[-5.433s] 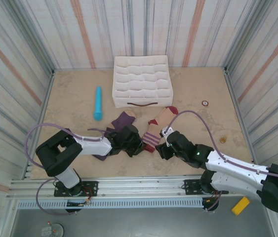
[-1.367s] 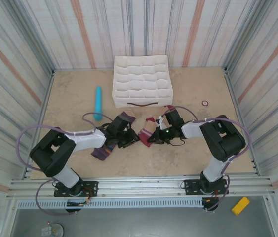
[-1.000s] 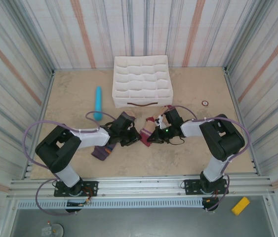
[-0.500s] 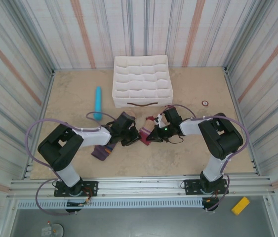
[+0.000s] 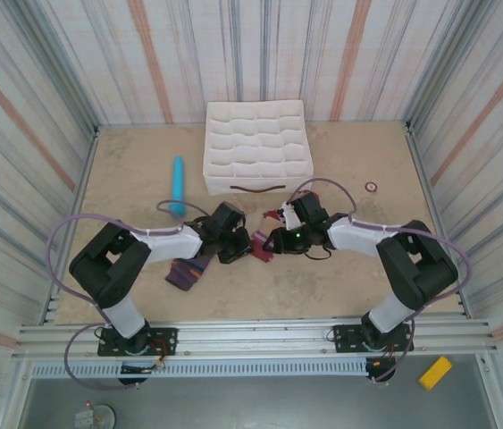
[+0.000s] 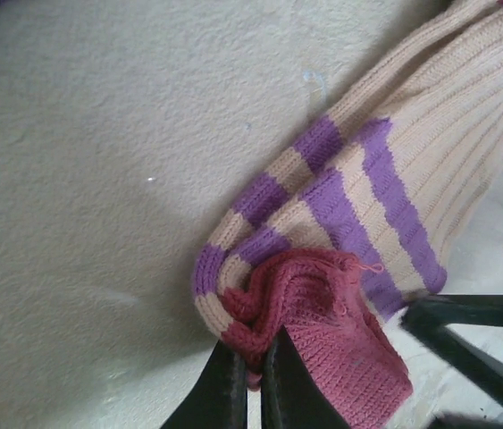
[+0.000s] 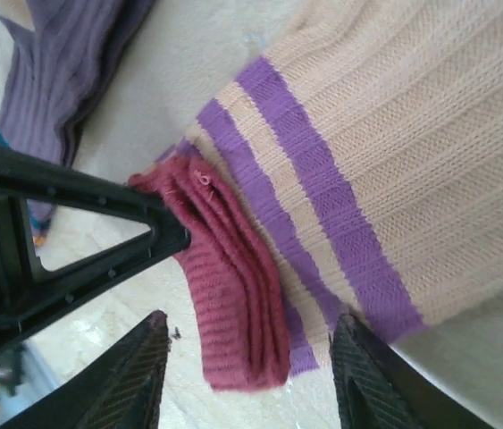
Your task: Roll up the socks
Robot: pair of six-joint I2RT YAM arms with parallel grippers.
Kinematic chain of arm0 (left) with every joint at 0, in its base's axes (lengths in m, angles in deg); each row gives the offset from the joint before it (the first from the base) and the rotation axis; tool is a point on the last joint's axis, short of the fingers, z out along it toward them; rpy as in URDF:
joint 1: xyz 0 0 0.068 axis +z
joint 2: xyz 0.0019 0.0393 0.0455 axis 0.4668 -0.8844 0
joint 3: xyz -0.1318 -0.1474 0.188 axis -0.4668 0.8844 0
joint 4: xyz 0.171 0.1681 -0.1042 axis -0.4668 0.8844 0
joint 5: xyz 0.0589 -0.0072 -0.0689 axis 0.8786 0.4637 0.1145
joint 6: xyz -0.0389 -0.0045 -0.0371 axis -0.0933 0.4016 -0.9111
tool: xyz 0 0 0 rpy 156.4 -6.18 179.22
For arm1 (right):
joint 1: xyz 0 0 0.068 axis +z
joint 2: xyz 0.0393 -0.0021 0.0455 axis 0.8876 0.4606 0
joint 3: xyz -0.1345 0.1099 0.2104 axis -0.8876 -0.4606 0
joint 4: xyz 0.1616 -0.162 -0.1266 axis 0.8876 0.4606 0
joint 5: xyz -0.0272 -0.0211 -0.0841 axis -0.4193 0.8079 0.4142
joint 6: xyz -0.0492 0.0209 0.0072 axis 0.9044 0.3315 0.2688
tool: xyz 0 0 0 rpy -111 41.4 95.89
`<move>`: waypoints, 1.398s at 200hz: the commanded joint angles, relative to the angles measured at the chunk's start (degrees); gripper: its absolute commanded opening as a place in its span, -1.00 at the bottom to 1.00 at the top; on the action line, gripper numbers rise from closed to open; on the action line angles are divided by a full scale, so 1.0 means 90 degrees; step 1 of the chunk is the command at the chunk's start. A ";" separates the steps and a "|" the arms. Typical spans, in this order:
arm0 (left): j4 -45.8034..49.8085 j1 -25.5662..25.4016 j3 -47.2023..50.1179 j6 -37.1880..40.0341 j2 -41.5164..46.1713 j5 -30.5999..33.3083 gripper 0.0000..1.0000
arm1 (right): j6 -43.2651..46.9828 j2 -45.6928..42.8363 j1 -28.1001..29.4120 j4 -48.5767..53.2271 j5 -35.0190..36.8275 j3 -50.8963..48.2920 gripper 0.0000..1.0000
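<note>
While pinning beige sock (image 6: 394, 161) mid-table by maroon cuff (image 6: 322, 313), readying first turn of roll.
Clamps left gripper (image 6: 249, 380) shut on cuff edge, likely to lift and fold it over; holds right gripper (image 7: 251, 322) open astride same cuff, probably to press roll. Leaves purple sock (image 5: 184, 273) just left, for later.

Left arm (image 5: 113, 268): black blocky joint housings, white shell along the forearm.
Right arm (image 5: 416, 273): matching black joints, white forearm shell.
Left cable (image 5: 54, 246): thin, dull purple.
Right cable (image 5: 320, 181): thin, dull purple.
Left gripper (image 6: 253, 344): black, with slim tapered fingers (image 6: 220, 393).
Right gripper (image 7: 247, 340): black, fingers (image 7: 130, 384) ridged with diagonal grooves.
Status light (image 5: 297, 237): small green dot on the right wrist.
Bases (image 5: 135, 344): black mounts with loose wiring beside them.
</note>
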 commanded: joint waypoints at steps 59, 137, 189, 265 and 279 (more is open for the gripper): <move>0.1225 0.0185 -0.0345 0.0330 0.0138 -0.0753 -1.00 | 0.2028 -0.1433 0.2737 0.0649 0.4520 -0.0052 0.40; 0.2230 0.0533 -0.0981 0.0966 -0.0106 -0.1916 -1.00 | 0.2608 -0.1648 0.3399 0.0628 0.5338 -0.0314 0.46; 0.2342 0.0485 -0.1126 0.1355 -0.0241 -0.1885 -1.00 | 0.2752 -0.1327 0.3537 0.0112 0.5580 -0.0683 0.46; 0.1894 0.0281 -0.0705 0.1124 -0.0404 -0.1726 -1.00 | 0.3085 -0.0564 0.4189 -0.0828 0.5997 -0.0970 0.43; 0.1904 0.0289 -0.0732 0.1137 -0.0419 -0.1771 -1.00 | 0.3280 -0.0174 0.4229 -0.0915 0.6207 -0.0839 0.41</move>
